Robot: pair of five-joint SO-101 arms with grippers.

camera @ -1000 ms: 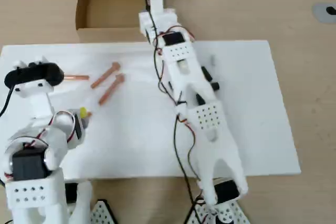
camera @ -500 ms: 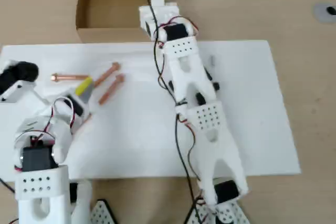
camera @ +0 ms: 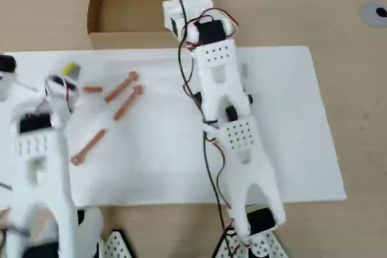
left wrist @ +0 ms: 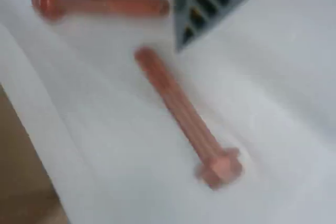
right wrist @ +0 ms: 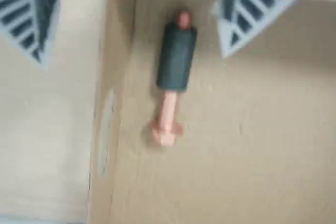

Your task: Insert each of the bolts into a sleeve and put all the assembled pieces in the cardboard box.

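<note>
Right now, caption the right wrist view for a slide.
Open right gripper over a sleeved bolt lying in the box.

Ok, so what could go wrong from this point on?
Two risks, I think. The left end effector sits over loose bolts; the nearest bolt lies close to the edge of the white board, so a nudge could roll it off. The right end effector hangs open over the assembled piece, right beside the cardboard box wall, and might catch that wall on withdrawal.
</note>
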